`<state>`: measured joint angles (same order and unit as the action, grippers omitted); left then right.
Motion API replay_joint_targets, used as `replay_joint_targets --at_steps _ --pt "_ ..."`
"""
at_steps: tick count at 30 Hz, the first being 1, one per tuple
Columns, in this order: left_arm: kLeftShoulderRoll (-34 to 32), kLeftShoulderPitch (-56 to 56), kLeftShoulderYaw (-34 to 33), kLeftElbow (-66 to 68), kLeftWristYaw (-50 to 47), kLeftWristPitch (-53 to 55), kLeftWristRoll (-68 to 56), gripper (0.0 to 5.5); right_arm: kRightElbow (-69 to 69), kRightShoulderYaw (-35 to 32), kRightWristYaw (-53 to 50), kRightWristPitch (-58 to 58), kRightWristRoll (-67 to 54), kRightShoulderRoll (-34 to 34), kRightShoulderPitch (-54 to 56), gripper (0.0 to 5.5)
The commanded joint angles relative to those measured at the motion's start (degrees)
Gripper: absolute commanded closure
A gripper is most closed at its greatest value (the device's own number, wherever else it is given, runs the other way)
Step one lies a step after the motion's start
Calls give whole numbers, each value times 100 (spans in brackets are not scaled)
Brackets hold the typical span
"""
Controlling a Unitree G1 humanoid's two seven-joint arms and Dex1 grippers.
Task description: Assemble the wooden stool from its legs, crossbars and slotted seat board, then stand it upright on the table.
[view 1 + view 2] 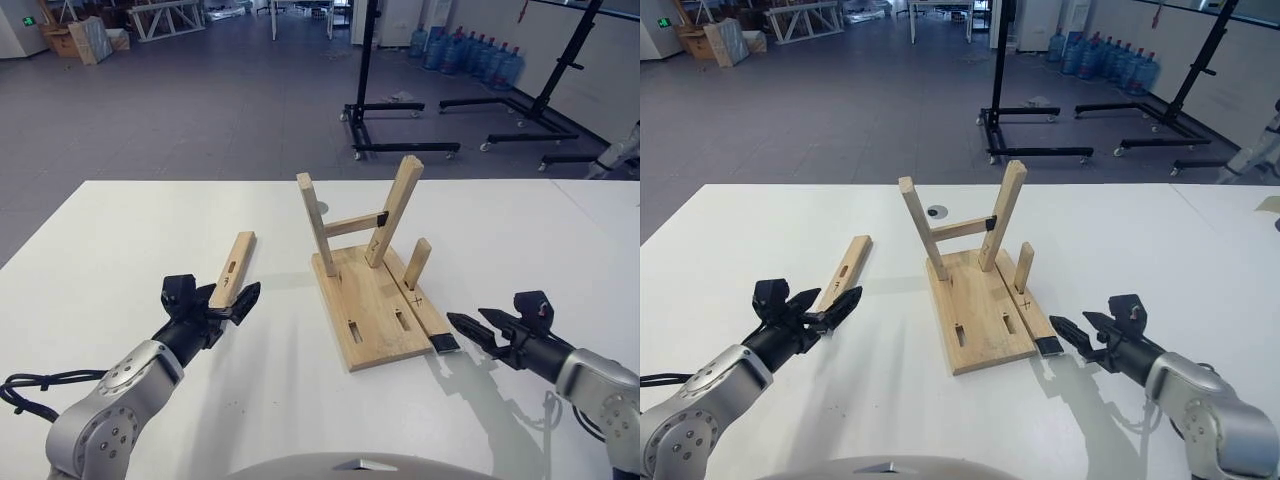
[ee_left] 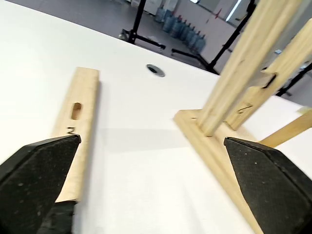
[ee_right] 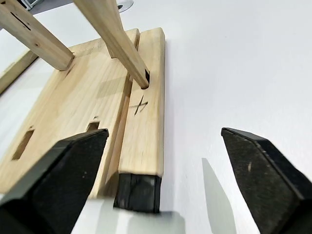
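The pale slotted wooden seat board (image 1: 375, 312) lies flat on the white counter (image 1: 120, 240) with two wooden legs (image 1: 398, 205) standing in it, and a loose slotted wooden leg (image 1: 235, 262) lies just before my left hand (image 1: 222, 291), which is wide open and empty, like my right hand (image 1: 466, 318) near the board's corner. I judge the wood light, stiff and smooth, so I would grip the loose leg across its narrow sides near the middle. How deep the standing legs sit in their slots is hidden.
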<state>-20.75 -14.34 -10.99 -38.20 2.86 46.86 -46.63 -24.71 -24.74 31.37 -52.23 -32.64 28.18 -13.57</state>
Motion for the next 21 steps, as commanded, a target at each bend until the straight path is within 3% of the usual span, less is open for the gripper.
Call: replay_joint_targets --at_steps 1,21 --pt "60 161 89 80 -59 11 154 10 1 355 -252 389 252 -151 92 84" --pt "406 461 162 254 -78 66 139 10 996 1532 68 1714 1394 318 -94 84"
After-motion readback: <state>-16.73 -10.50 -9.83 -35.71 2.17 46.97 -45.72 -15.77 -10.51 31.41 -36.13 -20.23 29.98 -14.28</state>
